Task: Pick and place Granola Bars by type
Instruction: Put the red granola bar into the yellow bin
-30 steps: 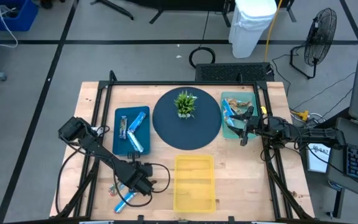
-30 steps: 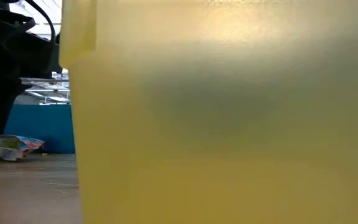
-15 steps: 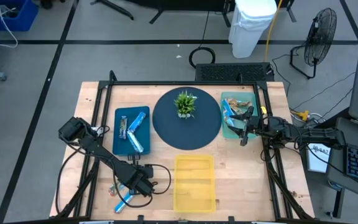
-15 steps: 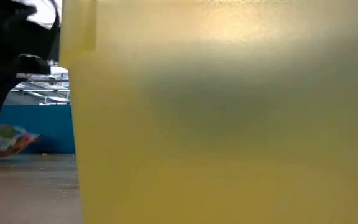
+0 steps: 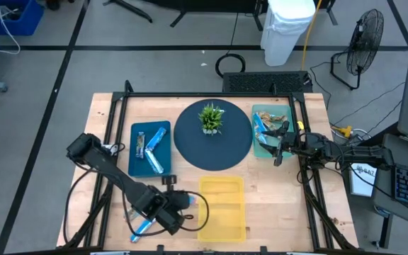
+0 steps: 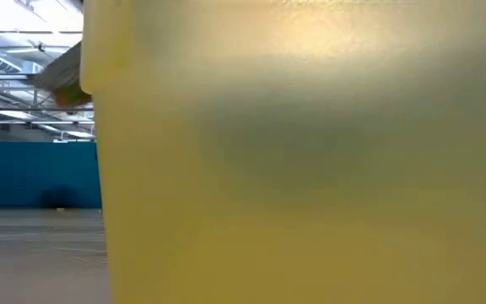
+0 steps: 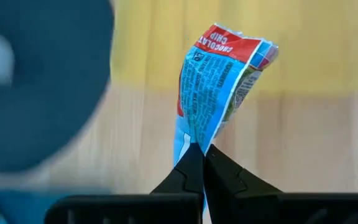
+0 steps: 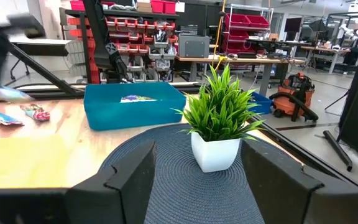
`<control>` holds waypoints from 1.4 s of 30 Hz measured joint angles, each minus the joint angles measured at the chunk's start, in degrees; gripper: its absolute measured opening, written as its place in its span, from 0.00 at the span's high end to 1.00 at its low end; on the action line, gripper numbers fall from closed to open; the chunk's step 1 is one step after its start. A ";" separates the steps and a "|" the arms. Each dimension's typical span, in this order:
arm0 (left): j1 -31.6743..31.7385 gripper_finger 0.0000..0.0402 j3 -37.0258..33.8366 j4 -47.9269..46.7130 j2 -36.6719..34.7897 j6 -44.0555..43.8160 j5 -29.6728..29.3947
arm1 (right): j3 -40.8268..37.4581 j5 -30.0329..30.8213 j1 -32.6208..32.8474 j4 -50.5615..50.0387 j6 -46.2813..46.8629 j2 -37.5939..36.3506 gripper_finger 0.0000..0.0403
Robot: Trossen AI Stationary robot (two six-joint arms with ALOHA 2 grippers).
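Note:
My left gripper hangs above the table's near left part, beside the yellow tray, shut on a granola bar in a blue and red wrapper. One blue bar lies flat on the wood near the front edge. More bars lie in the blue tray at the left and in the teal tray at the right. My right gripper waits open at the teal tray, its fingers wide apart and touching nothing. My left gripper pinches the bar's wrapper at one end between its two fingertips. The fingers slant down and toward the yellow tray. The rest of the bar sticks out beyond the fingertips, lifted clear of the table.
A round dark mat with a small potted green plant lies at the middle of the far half. In the low view the yellow tray's wall fills nearly the whole picture. Black frame rails run along the table's sides.
My left gripper has shut on the bar's end at the table, then risen and swung toward the yellow tray. The bar has left the wood and now hangs clear of it. The blue bar near the front edge has stayed put.

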 joint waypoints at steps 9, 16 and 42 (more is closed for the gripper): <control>2.94 0.99 2.57 17.61 -0.04 24.28 -2.61 | 0.01 0.01 -0.01 0.00 0.00 0.00 0.44; 9.24 0.99 2.57 24.78 -0.04 33.16 3.62 | 0.00 0.01 0.00 0.01 0.00 0.00 0.44; 18.62 0.99 -4.20 35.56 0.02 33.37 16.72 | 0.01 0.01 0.00 0.01 0.00 0.00 0.44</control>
